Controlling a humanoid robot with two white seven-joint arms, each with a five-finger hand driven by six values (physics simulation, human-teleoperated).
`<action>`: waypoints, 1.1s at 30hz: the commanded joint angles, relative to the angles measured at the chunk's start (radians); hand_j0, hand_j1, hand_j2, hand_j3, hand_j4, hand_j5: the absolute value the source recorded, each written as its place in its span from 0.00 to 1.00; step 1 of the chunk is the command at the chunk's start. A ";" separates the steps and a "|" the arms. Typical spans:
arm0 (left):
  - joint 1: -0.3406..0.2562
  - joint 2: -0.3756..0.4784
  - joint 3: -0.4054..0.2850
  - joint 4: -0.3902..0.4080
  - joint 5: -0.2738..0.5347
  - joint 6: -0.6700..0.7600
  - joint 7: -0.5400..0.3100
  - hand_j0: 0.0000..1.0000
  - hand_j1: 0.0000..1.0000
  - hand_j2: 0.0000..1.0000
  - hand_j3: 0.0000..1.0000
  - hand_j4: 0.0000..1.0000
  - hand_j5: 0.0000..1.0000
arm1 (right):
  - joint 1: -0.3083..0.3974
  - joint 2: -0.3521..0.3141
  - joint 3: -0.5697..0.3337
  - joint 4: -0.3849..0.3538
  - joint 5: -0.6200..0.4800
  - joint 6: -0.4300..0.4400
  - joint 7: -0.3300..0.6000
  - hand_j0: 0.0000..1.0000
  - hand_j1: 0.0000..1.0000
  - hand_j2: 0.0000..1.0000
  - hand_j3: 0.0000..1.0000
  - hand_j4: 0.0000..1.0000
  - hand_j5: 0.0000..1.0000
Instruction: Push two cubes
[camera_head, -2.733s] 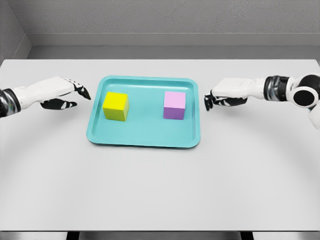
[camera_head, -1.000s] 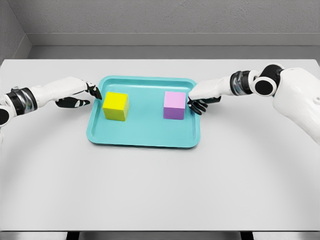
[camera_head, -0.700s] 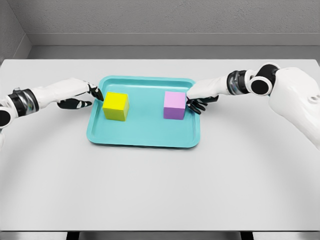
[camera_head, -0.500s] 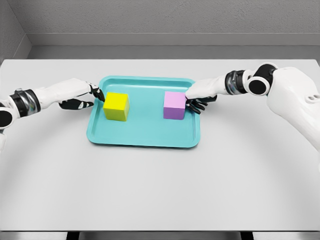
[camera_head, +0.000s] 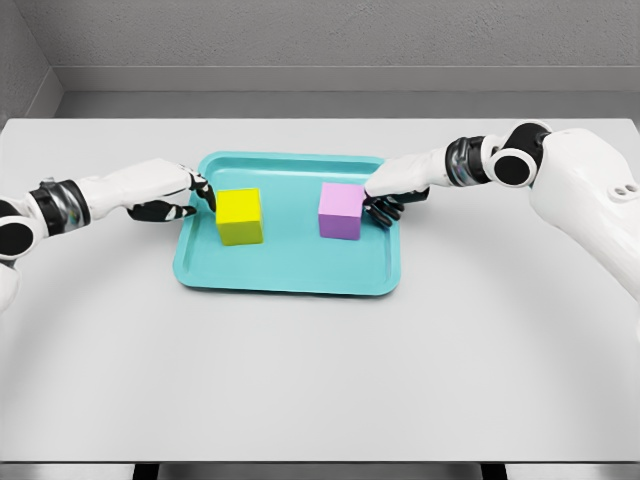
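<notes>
Both cubes sit closer together than half a second ago; the yellow cube has slid rightward from the tray's left side, and the purple cube has slid leftward from the right side; both hands have followed them inward over the tray's side rims. The left hand reaches in from the left, its dark fingertips touching the yellow cube's left face, fingers extended and loosely together, gripping nothing; the right hand reaches in from the right, its fingers pressed against the purple cube's right face, likewise extended and holding nothing. Both cubes stand flat and upright inside the teal tray, in its rear half, apart from each other with bare tray floor between them; the yellow one is slightly turned, showing a bright top and a duller front face; the purple one shows a pale pink top and a deeper violet front. The tray lies on the white desk.
</notes>
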 joint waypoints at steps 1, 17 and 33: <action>0.000 0.009 -0.002 0.003 0.001 -0.003 -0.001 0.56 0.56 0.56 0.56 0.56 0.56 | 0.000 0.002 0.000 -0.001 -0.005 0.002 0.000 0.13 0.13 0.13 0.13 0.13 0.13; -0.008 -0.010 -0.004 0.037 -0.008 -0.003 -0.001 0.56 0.56 0.56 0.56 0.56 0.56 | -0.003 0.029 0.000 0.010 -0.005 0.005 0.000 0.13 0.13 0.13 0.13 0.13 0.13; -0.011 -0.051 -0.004 0.037 -0.016 -0.003 -0.001 0.56 0.56 0.56 0.56 0.56 0.56 | -0.009 0.051 0.000 0.016 -0.005 0.007 0.000 0.13 0.13 0.13 0.13 0.13 0.13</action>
